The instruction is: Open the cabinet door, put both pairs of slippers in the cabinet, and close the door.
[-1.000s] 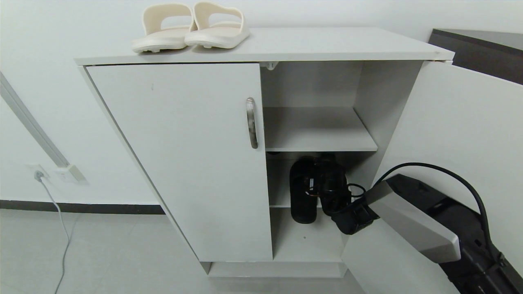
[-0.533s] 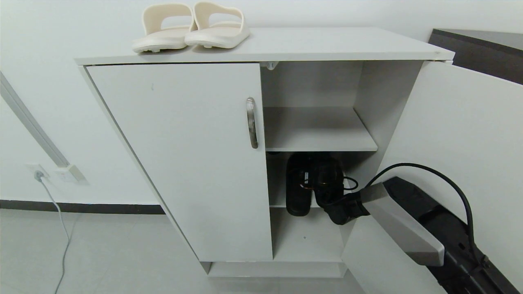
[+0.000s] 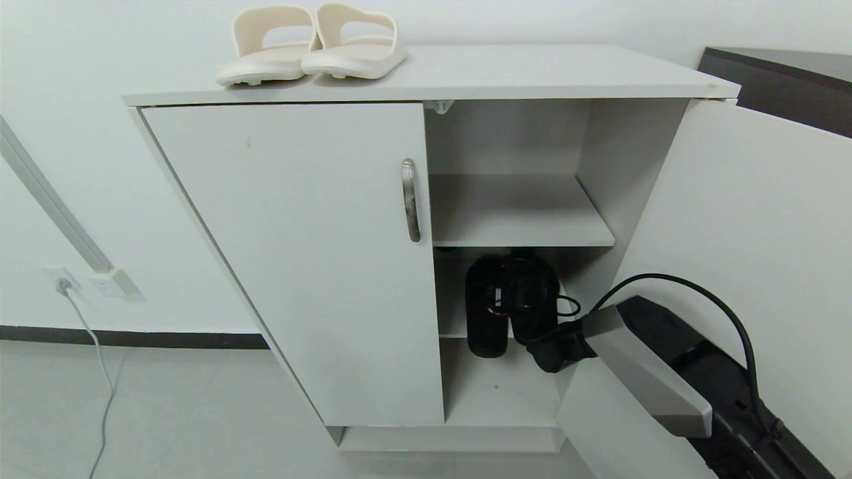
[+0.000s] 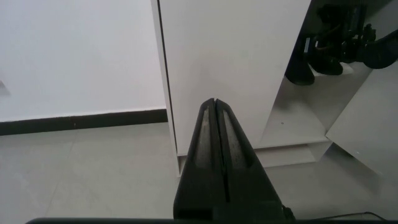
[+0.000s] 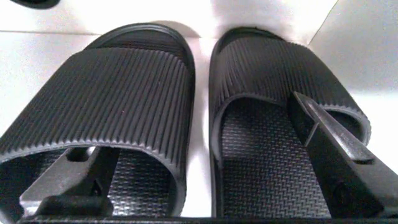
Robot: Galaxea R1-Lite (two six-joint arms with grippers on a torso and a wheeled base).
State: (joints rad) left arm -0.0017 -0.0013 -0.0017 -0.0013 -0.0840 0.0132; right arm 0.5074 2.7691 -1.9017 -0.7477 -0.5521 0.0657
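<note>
Black slippers [image 3: 482,319] rest flat on the middle shelf [image 3: 449,313], paired for tidy storage. Right end effector [image 5: 196,124] spread, one finger inside each (apparently letting go).

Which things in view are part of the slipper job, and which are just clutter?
Job: cabinet, open door, black slippers inside, cream slippers on top, right gripper.
Clutter: wall socket, plugged cable, dark panel behind.

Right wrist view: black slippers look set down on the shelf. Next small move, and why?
Probably draw the right gripper straight back out: its fingers stand apart, one inside each of the black slippers, which lie on the middle shelf. Cream slippers wait on the cabinet top.
</note>
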